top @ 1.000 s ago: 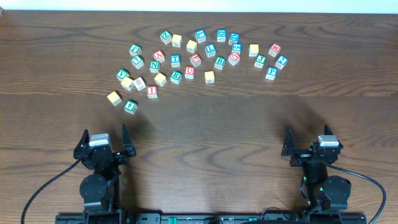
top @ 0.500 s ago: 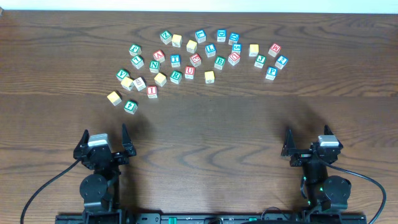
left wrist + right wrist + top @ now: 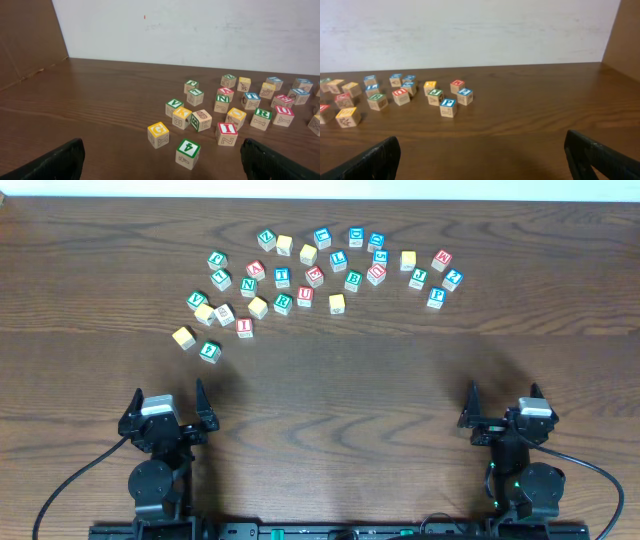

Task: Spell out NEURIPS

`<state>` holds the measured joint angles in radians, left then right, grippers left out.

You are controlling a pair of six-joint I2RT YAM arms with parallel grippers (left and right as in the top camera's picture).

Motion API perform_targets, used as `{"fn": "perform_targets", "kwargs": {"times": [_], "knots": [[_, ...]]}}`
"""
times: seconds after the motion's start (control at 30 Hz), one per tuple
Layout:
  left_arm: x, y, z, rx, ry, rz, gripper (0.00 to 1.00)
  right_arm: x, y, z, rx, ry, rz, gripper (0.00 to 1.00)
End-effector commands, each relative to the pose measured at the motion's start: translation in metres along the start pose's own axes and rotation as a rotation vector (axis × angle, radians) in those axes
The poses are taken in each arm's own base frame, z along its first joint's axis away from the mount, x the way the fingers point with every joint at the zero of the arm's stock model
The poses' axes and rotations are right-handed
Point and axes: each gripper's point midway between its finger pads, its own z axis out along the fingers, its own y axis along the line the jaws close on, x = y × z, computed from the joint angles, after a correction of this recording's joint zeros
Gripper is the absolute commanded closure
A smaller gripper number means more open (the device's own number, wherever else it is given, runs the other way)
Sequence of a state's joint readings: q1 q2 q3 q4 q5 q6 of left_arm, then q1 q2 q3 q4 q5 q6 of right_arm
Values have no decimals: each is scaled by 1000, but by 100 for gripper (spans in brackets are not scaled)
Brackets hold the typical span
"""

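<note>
Small wooden letter cubes lie scattered across the far half of the table. In the overhead view I see the green N (image 3: 248,287), green R (image 3: 283,302), red U (image 3: 305,295), red E (image 3: 314,277), red I (image 3: 245,327) and blue P (image 3: 435,297). I cannot pick out the S. The left wrist view shows N (image 3: 222,102), I (image 3: 226,133), R (image 3: 261,118) and U (image 3: 283,115). The right wrist view shows P (image 3: 448,107). My left gripper (image 3: 168,390) and right gripper (image 3: 505,390) are open and empty near the front edge, well short of the cubes.
Other cubes lie among them: a green 4 (image 3: 188,153) and a yellow G (image 3: 158,134) nearest my left gripper, a blue T (image 3: 283,276), and plain yellow-faced ones (image 3: 183,337). A white wall stands behind the table's far edge.
My right gripper has shifted slightly to the right. The left gripper and the cubes have not moved.
</note>
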<state>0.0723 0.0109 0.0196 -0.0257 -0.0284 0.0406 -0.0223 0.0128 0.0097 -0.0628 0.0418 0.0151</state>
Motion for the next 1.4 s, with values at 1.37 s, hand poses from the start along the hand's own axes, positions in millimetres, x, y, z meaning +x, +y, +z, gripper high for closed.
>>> {"fn": "perform_targets", "kwargs": {"times": [1.37], "knots": [[-10, 2, 2, -14, -20, -18, 2, -16, 9, -2, -48, -58, -177, 1]]}}
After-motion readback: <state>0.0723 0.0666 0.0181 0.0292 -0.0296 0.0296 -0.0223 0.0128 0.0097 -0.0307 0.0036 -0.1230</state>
